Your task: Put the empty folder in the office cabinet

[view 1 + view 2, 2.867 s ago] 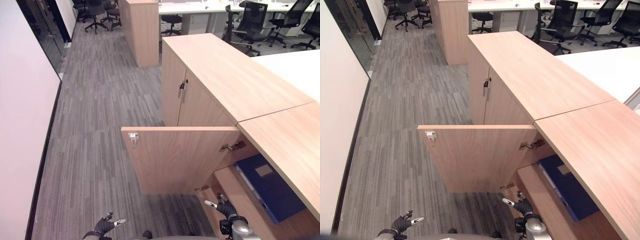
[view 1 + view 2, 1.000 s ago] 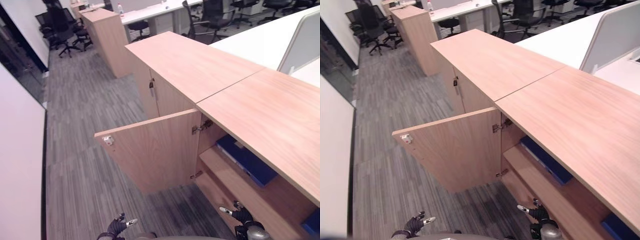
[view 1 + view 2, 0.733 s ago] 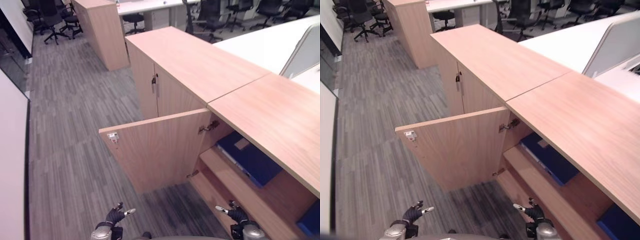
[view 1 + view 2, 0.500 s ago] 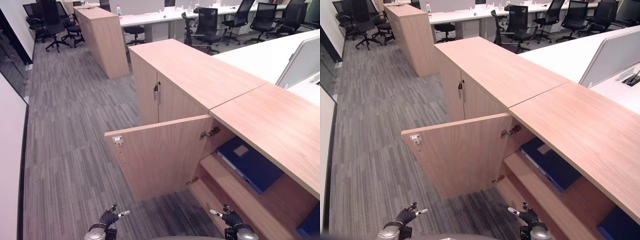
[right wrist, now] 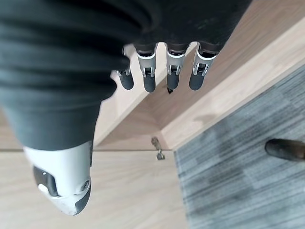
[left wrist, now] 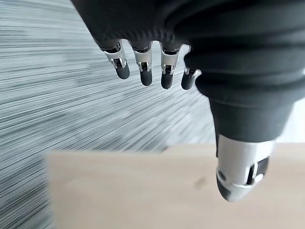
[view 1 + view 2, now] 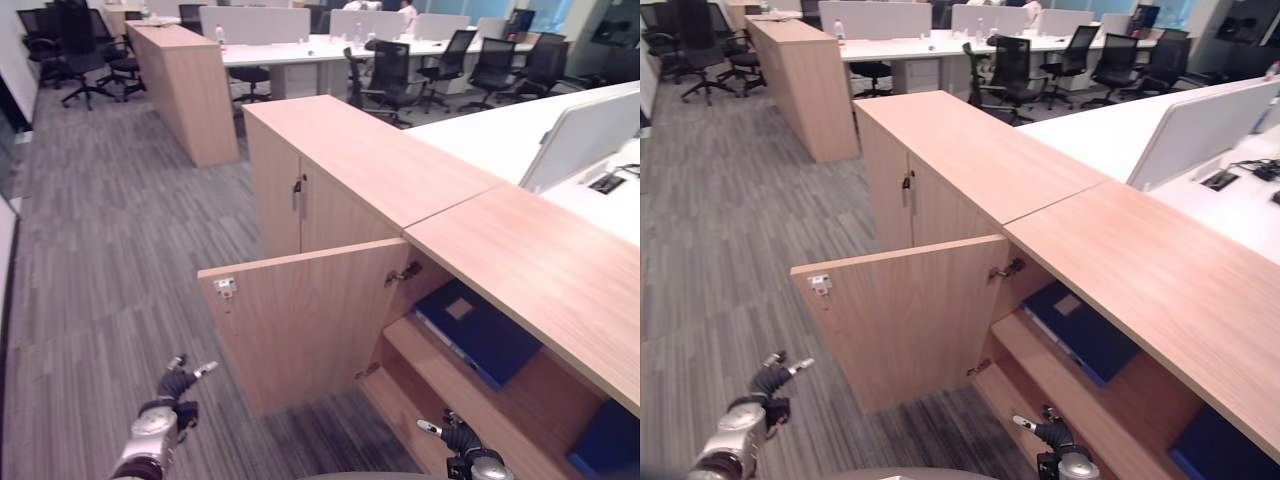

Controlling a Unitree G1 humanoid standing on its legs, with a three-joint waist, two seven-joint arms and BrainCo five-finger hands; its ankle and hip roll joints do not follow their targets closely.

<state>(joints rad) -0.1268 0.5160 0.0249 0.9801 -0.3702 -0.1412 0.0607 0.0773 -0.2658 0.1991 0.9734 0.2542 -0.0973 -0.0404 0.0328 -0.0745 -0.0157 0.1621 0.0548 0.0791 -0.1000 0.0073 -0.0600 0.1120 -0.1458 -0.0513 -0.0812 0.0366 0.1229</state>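
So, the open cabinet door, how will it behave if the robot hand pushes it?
The cabinet door likely swings easily, since it hangs on hinges and stands wide open. Being a flat wooden panel, it probably stays stiff. Nothing seems to block its path.

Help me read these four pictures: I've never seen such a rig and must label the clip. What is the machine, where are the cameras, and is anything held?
It is a two-armed humanoid robot. The two wide pictures come from its head, looking down at a wooden office cabinet whose door stands open. A blue folder lies flat on the shelf inside; another blue thing shows lower right. The two close-ups come from wrist cameras. The left robot hand hangs over grey carpet by the door; the right robot hand is low by the cabinet opening. Both have relaxed fingers and hold nothing. Desks and office chairs stand behind.
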